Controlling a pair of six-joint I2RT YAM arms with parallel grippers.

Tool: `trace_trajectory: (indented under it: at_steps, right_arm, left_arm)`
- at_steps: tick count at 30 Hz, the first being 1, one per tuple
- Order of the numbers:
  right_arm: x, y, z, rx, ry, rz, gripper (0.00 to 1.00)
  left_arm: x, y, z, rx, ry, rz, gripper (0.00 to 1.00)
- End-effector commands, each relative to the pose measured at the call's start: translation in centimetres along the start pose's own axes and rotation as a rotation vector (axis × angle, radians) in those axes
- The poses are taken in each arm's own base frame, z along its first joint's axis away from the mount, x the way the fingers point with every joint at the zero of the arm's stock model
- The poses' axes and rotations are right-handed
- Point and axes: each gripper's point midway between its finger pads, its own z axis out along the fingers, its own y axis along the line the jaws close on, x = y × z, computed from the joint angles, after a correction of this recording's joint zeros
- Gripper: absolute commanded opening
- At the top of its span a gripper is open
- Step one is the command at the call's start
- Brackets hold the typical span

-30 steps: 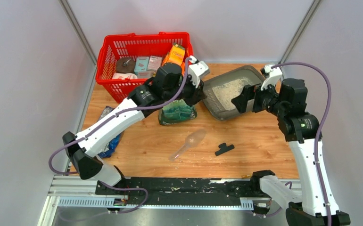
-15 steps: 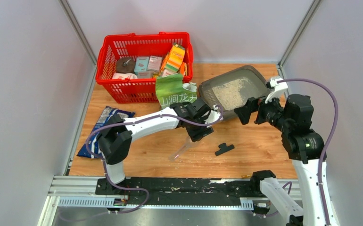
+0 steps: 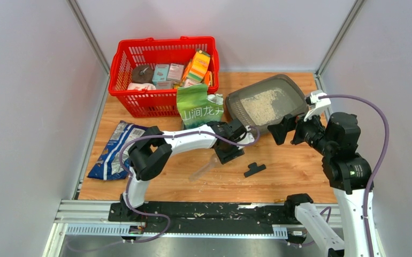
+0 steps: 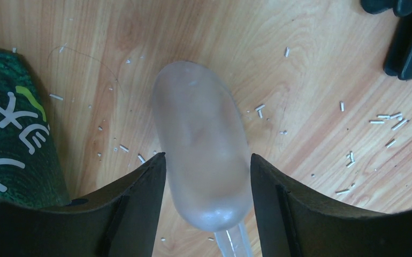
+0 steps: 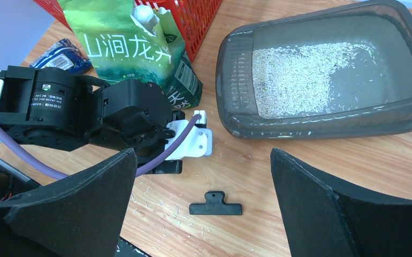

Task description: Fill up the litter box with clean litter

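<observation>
The dark grey litter box [image 3: 237, 111] sits at the back right of the table, with a patch of pale clean litter [image 3: 261, 105] on its floor. The right wrist view shows the box [image 5: 321, 126] and its litter [image 5: 295, 80] too. My left gripper [image 3: 226, 151] is open low over the table. Its jaws stand on either side of the bowl of a clear plastic scoop [image 4: 201, 134]. The scoop's handle [image 3: 200, 171] pokes out to the left. My right gripper [image 3: 288, 130] hangs open in front of the box's near rim, holding nothing.
A green-and-white pouch [image 3: 196, 110] stands open against the red basket [image 3: 155, 103] of groceries. A black clip [image 3: 254, 169] lies beside the scoop. A blue foil bag [image 3: 113, 151] lies at the left edge. Loose granules [image 4: 391, 118] dot the wood.
My left gripper left the green pouch, swung down over the scoop and opened. The pouch now stands free by the basket. My right gripper drew back a little from the box.
</observation>
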Motion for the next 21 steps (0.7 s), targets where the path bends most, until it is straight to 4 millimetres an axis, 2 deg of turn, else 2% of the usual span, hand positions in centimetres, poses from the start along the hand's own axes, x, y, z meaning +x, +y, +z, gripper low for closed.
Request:
trace_trajectory:
  at_steps: [1, 5, 6, 11, 14, 17, 18, 21]
  right_arm:
    - [-0.6, 0.1, -0.6, 0.008, -0.028, -0.013, 1.00]
    - [-0.7, 0.1, -0.6, 0.003, -0.028, -0.007, 1.00]
    - [-0.7, 0.1, -0.6, 0.003, -0.028, -0.005, 1.00]
    - [-0.6, 0.2, -0.3, -0.007, -0.024, -0.001, 1.00]
    - [-0.4, 0.3, 0.0, -0.019, -0.019, 0.006, 1.00]
    - [-0.6, 0.3, 0.1, -0.020, -0.022, 0.006, 1.00]
    - [-0.6, 0.3, 0.1, -0.020, -0.020, 0.006, 1.00]
    - [-0.9, 0.2, 0.0, -0.015, -0.021, -0.003, 1.00]
  left_arm:
    - [0.6, -0.8, 0.7, -0.003, 0.039, -0.076, 0.66]
    - [3.0, -1.3, 2.2, 0.003, 0.110, -0.078, 0.67]
    - [3.2, -1.3, 2.2, 0.000, 0.116, -0.074, 0.70]
    - [2.5, -1.0, 1.1, -0.021, 0.089, -0.088, 0.77]
    - [2.2, -1.3, 0.9, 0.000, 0.084, -0.090, 0.75]
    - [2.6, -2.1, 1.1, 0.049, 0.095, -0.073, 0.59]
    - [2.7, -2.3, 1.0, 0.061, 0.093, -0.065, 0.45]
    - [2.3, -2.5, 0.1, 0.075, 0.094, -0.069, 0.22]
